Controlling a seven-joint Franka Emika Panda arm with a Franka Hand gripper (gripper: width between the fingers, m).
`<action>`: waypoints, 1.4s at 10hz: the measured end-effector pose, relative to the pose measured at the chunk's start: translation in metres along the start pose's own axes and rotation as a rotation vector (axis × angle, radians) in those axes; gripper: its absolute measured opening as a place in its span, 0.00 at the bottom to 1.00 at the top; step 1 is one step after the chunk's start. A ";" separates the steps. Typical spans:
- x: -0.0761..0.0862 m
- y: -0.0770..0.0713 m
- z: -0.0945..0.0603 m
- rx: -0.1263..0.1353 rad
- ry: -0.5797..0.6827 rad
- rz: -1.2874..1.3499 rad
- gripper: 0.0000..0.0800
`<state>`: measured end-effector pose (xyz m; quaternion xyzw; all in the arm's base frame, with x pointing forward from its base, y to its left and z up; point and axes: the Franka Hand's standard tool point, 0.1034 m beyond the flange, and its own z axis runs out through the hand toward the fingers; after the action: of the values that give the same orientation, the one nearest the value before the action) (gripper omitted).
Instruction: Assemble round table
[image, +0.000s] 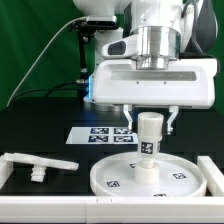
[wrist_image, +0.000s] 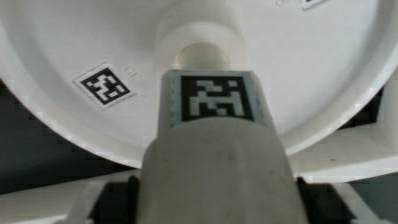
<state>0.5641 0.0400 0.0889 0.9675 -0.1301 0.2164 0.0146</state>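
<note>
a: where is the leg (image: 148, 138) now?

b: upright on the middle of the round disc (image: 188, 176), right under the gripper (image: 148, 120). the jaws stand on either side of the leg's top. we cannot tell from either view whether they press it or stand just off it.

a: what worries us from here?

b: if the leg only rests in its seat and is not fixed, we judge that a small sideways pull on letting go or lifting could tip it. if we turn it while it sits a little tilted, the joint may bind. the disc seems to lie loose on the black table (image: 50, 140), so it could turn or slide along with the leg.

a: and the foot piece (image: 38, 166)?

b: it sits tilted, toward the exterior view's left, well apart from the disc.

a: any writing?

b: no brand and no words. we see only black-white square patterns: the leg's tag (wrist_image: 214, 98), the disc's tags (wrist_image: 107, 85), and several on the marker board (image: 100, 133) beyond the disc.
</note>
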 end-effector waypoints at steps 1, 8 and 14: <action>-0.002 0.000 0.003 -0.003 -0.003 -0.003 0.51; -0.004 0.000 0.011 -0.007 0.038 -0.026 0.52; -0.001 0.005 -0.001 -0.006 -0.167 -0.025 0.81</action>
<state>0.5619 0.0355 0.0890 0.9836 -0.1194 0.1346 0.0092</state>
